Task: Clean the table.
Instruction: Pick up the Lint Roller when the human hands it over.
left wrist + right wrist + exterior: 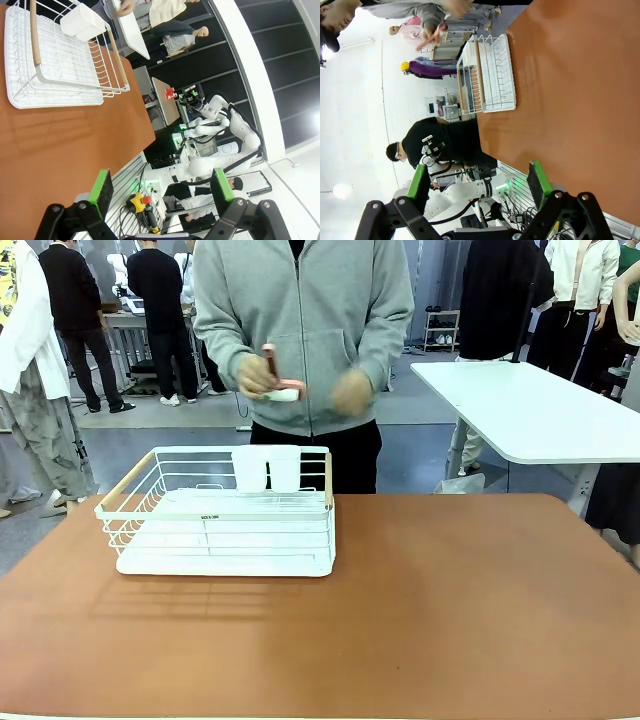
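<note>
1. The table (450,600) is seen in the front view as a broad reddish-brown top, most of it bare.
2. A white wire dish rack (225,530) is set on it toward 10 o'clock, near the far edge, probably so that it can be reached from the person's side.
3. A white holder (266,468) is hung on the rack's far rail, at the rack's 12 o'clock.
4. A small pink and white item (278,382) is gripped in the person's hand (255,373) above the far edge at 12 o'clock; it is too blurred to be named.
5. The left gripper (161,189) is spread wide with nothing between its green pads, and is raised near the table's edge, which is judged a waiting pose.
6. The right gripper (479,182) is likewise spread wide and empty, and is kept off the top.
</note>
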You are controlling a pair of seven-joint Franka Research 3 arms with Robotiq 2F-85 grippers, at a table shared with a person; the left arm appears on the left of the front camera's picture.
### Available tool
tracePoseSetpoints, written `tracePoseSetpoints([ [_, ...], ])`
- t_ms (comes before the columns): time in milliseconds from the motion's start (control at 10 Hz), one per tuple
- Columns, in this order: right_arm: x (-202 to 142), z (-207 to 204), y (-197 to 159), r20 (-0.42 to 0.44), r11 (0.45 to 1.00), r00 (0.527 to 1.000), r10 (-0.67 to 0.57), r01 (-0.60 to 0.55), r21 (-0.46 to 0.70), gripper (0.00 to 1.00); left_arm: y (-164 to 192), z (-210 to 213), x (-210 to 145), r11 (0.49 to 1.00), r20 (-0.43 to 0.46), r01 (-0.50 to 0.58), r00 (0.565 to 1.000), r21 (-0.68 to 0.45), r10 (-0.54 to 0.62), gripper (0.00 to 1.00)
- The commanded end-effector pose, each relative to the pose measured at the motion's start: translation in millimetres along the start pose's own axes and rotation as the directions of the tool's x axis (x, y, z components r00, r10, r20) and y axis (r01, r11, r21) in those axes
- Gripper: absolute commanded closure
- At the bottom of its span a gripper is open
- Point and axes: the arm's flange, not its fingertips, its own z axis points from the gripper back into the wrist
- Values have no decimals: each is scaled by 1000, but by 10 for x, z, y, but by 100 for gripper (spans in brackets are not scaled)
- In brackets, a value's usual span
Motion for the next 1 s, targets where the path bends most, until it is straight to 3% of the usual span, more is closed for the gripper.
tracePoseSetpoints([
  [0, -14, 12, 46, 2, 1000, 1000, 7, -7, 9, 0, -23, 2, -26, 1000, 11, 23, 1000, -17, -23, 0],
  [900, -14, 12, 46, 2, 1000, 1000, 7, -7, 9, 0, -23, 2, -26, 1000, 11, 23, 1000, -17, -23, 0],
])
